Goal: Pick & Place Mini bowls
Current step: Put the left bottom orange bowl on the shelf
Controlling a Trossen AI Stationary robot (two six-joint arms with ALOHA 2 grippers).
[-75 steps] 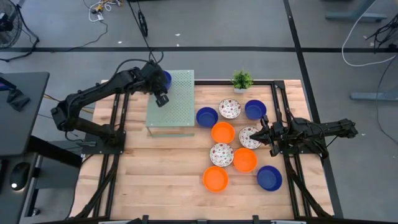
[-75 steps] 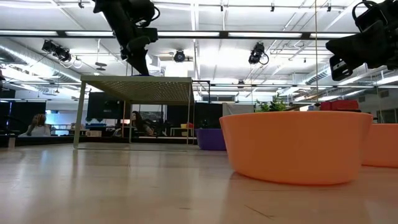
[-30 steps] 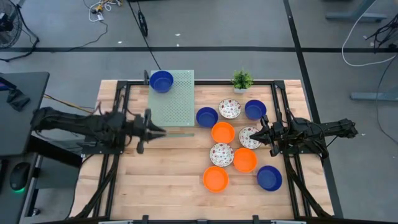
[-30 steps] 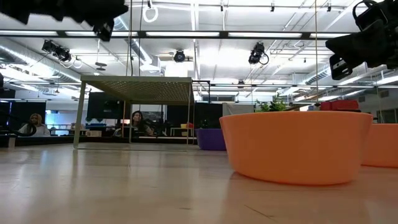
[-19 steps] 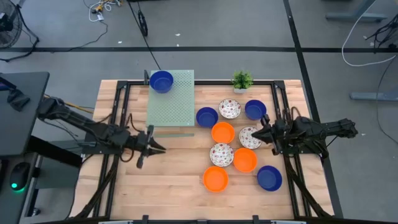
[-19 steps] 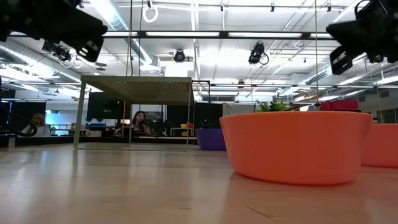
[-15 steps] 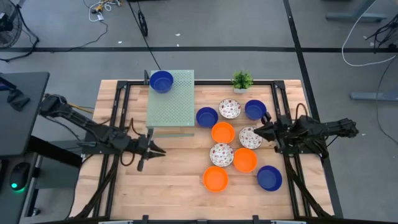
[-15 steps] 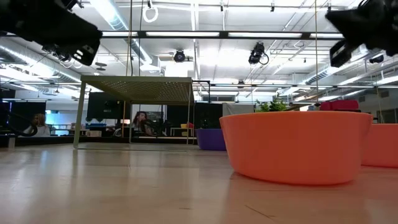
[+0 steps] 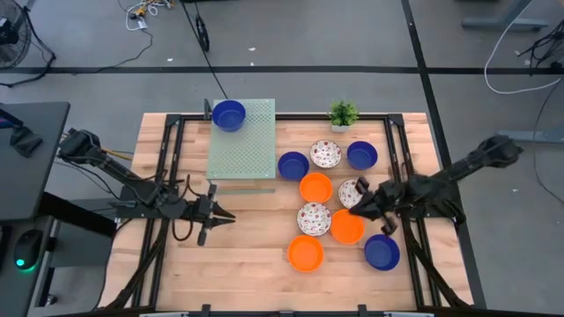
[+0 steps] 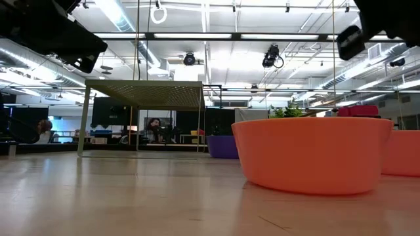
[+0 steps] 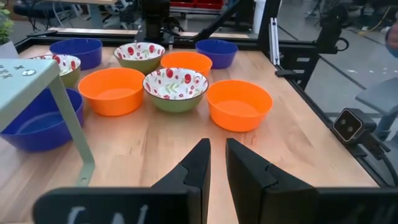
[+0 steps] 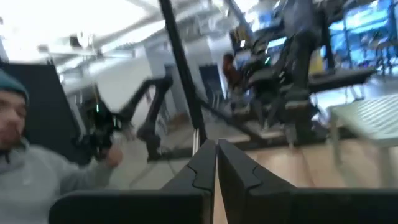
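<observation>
Claws empty beside the mini bowls

Left claw (image 9: 222, 214) hovers over bare tabletop (image 9: 238, 255), its fingers (image 11: 198, 167) nearly pressed together with a thin slit between, holding nothing. Ahead of it sit the mini bowls (image 11: 176, 88), clustered: orange, dark blue, and white with red flecks. One blue bowl (image 9: 229, 114) rests apart on the green perforated stand (image 9: 245, 141). Right claw (image 9: 356, 205) hangs above the cluster's edge, fingers closed flat together, empty. Its wrist view is smeared; a person (image 12: 37, 162) shows there.
</observation>
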